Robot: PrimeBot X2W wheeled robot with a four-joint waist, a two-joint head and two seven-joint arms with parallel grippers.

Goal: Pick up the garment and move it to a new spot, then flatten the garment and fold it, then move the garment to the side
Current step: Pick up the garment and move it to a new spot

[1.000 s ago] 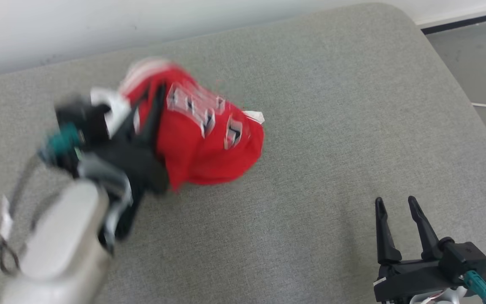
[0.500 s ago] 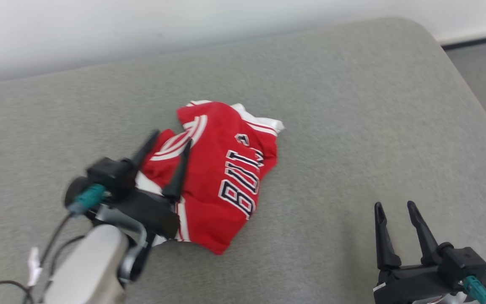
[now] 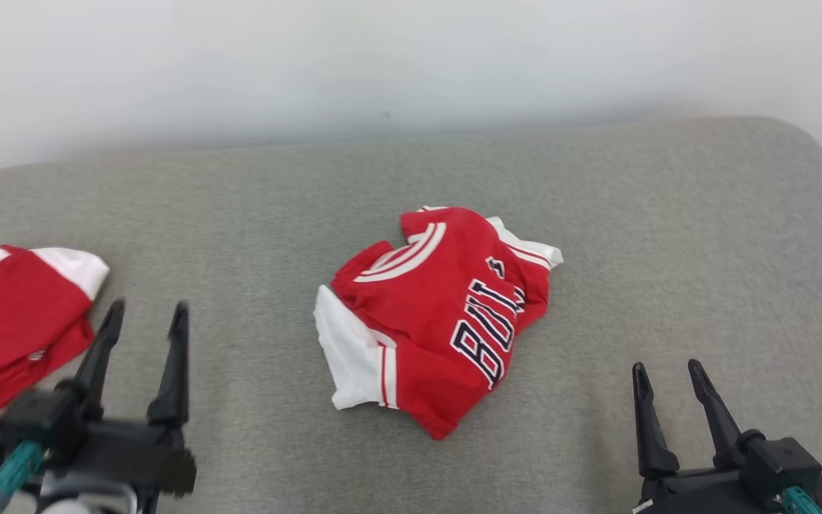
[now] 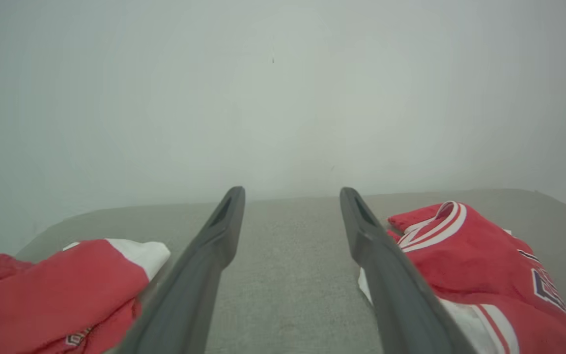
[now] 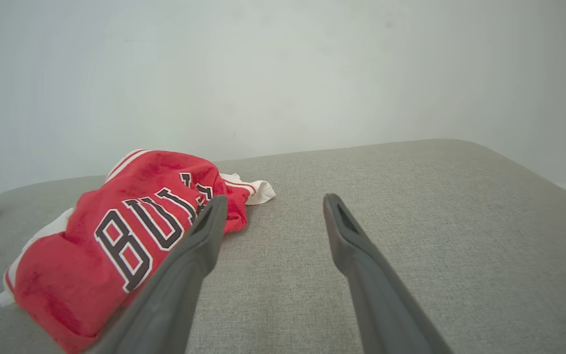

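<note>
Crumpled red fabric jersey with white trim and dark lettering [image 3: 439, 314]: centre frame, bunched on grey upholstered surface [image 3: 668, 214]. Left gripper [image 3: 149, 305] lower left, right gripper [image 3: 667, 366] lower right: both spread wide, empty, clear of cloth. Expect soft, light, limp handling, sag on lifting. Recommend pinch at white sleeve hem [image 3: 343, 357], lower-left edge of heap, or striped collar [image 3: 400, 257].

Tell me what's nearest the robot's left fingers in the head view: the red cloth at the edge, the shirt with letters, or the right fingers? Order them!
1. Red cloth, just left of the left fingers.
2. Shirt with letters, in the middle, to their right.
3. Right fingers, far across at the lower right.
</note>
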